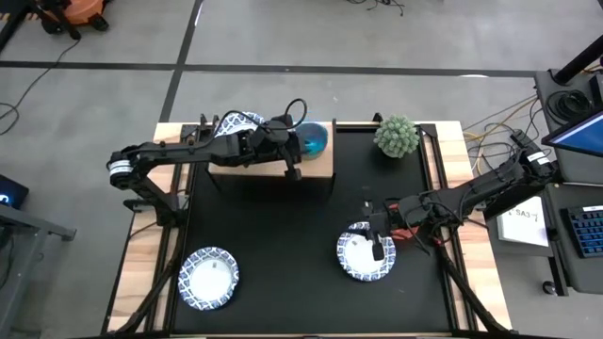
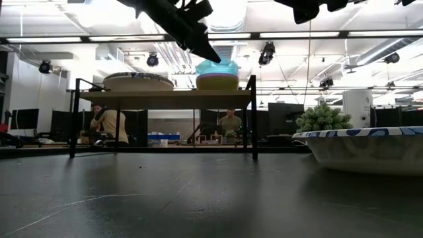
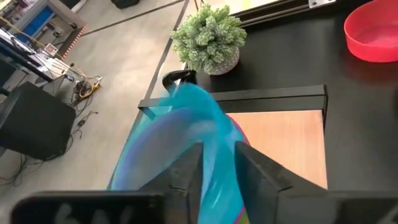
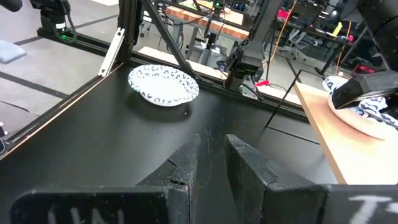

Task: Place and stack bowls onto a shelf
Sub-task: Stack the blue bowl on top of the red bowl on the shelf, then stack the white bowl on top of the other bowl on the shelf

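Observation:
My left gripper [image 1: 294,155] reaches over the wooden shelf [image 1: 316,171] and is shut on a teal bowl [image 1: 313,139] at the shelf's right end. In the low view the teal bowl [image 2: 217,67] sits in a magenta bowl [image 2: 218,82]. One white blue-rimmed bowl [image 1: 236,124] rests on the shelf's left end. Two more blue-rimmed bowls lie on the black table, one near left [image 1: 209,276], one near right [image 1: 363,259]. My right gripper [image 1: 378,243] hovers over the near-right bowl, fingers a little apart and holding nothing. A red bowl [image 3: 373,31] rests on the table. My left gripper holds the teal bowl by its rim [image 3: 219,155], the wall pinched between the two fingers [image 3: 186,177], one inside the bowl and one outside. The fingers slant down from the table's left side. The bowl's underside rests in the magenta bowl on the shelf.
A green spiky plant [image 1: 397,136] stands at the table's far right, just right of the shelf. The table's middle [image 1: 283,226] lies between the shelf and the two near bowls. People sit in the room beyond the table [image 2: 109,125].

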You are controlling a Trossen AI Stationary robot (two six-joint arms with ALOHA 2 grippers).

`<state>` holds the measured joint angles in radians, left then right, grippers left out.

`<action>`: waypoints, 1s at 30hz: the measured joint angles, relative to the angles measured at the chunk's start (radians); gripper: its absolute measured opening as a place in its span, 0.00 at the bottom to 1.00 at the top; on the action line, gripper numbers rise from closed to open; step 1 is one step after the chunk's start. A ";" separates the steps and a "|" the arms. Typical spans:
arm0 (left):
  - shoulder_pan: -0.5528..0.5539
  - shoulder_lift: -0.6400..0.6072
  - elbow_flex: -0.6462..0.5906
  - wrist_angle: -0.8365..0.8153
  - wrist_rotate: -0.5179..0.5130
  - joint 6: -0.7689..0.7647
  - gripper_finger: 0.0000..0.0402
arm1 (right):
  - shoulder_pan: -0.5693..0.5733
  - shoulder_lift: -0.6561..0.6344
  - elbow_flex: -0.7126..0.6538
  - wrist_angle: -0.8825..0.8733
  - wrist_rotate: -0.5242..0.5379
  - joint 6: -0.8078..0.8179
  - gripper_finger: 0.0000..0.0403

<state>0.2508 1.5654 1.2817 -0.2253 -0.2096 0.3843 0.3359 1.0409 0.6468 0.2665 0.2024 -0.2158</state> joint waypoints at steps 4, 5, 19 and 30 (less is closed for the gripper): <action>-0.005 -0.002 0.000 0.000 0.000 -0.001 0.29 | 0.000 0.000 0.000 0.000 0.000 0.009 0.16; -0.009 -0.005 0.000 -0.001 0.000 -0.004 0.31 | 0.000 0.000 0.000 0.000 0.000 0.009 0.16; -0.238 -0.238 0.003 -0.433 0.019 -0.443 0.33 | -0.013 0.001 -0.010 0.000 0.008 0.044 0.16; -0.685 -0.257 -0.013 -0.810 0.066 -1.173 0.31 | -0.036 0.001 -0.011 0.002 0.010 0.089 0.16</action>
<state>-0.4338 1.3089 1.2690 -1.0357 -0.1432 -0.7890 0.3000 1.0416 0.6361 0.2680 0.2123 -0.1269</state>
